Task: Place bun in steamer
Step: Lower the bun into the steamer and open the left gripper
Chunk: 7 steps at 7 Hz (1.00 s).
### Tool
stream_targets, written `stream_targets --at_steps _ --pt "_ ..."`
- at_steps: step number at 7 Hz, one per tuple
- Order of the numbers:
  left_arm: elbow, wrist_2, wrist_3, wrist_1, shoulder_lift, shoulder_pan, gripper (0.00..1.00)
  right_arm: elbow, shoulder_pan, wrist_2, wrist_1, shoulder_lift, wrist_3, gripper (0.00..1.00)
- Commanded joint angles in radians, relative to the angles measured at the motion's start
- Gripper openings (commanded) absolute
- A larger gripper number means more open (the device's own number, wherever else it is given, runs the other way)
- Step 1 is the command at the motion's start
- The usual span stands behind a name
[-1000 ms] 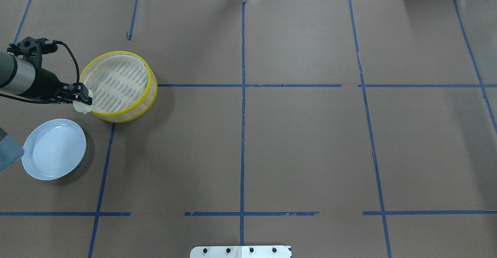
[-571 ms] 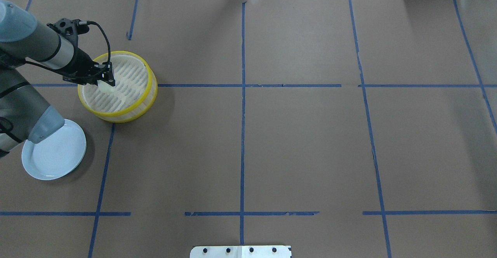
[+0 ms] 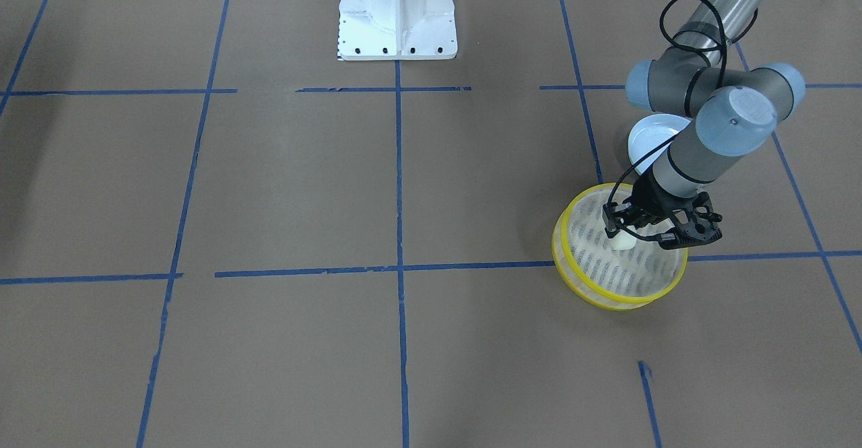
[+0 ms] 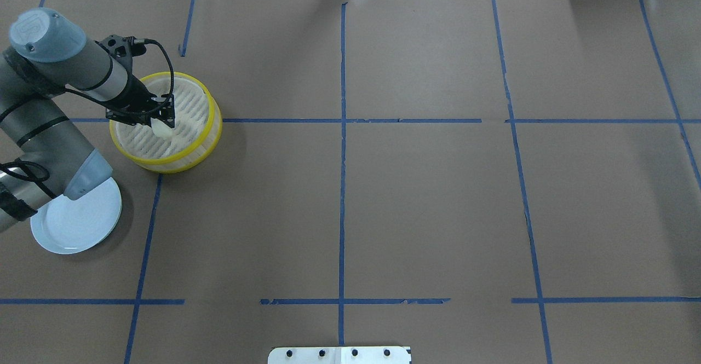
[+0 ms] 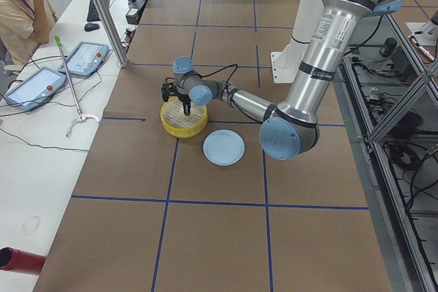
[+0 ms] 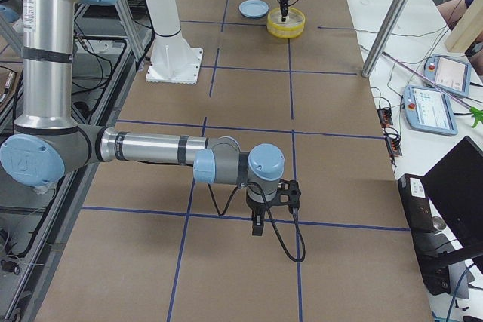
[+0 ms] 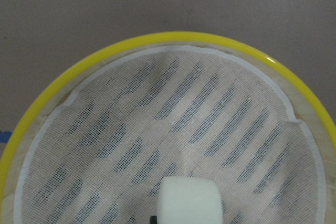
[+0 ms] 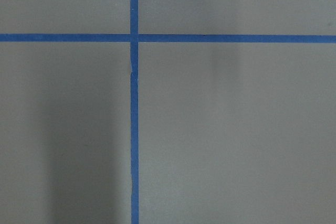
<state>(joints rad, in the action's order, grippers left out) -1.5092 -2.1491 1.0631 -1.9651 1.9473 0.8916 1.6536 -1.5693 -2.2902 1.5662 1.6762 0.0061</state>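
Note:
The steamer (image 4: 214, 126) is a round basket with yellow rims and a slatted cream floor, at the table's left. It also shows in the front-facing view (image 3: 609, 300) and the left wrist view (image 7: 157, 38). My left gripper (image 4: 164, 116) points down inside the steamer's rim, shut on the small cream-white bun (image 4: 163, 128). The bun (image 3: 623, 241) hangs at the fingertips just over the slatted floor, left of its middle; I cannot tell if it touches. The left wrist view shows the bun (image 7: 189, 200) at the bottom edge. My right gripper (image 6: 258, 224) shows only in the exterior right view; I cannot tell its state.
A pale blue plate (image 4: 76, 224) lies bare near the steamer, partly under my left arm's elbow; it also shows in the front-facing view (image 3: 648, 139). Brown paper with blue tape lines covers the table. The white robot base (image 3: 396, 13) stands at the middle edge.
My left gripper has carried the bun from the steamer's outer rim on the plate side, over the rim, to a spot above the basket floor. The arm swung further over the table.

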Motion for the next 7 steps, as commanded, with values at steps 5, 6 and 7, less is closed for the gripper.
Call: stream_targets --at_steps 5,6,7 --pt "0.021 0.0 0.0 0.0 0.001 -0.01 0.54 0.0 0.0 0.0 0.0 0.0 0.0 1.0" --pt "0.015 0.002 -0.011 -0.003 -0.001 -0.01 0.77 0.0 0.0 0.0 0.0 0.0 0.0 1.0" --pt "0.011 0.0 -0.017 -0.001 -0.001 0.001 0.88 0.0 0.0 0.0 0.0 0.0 0.0 1.0"
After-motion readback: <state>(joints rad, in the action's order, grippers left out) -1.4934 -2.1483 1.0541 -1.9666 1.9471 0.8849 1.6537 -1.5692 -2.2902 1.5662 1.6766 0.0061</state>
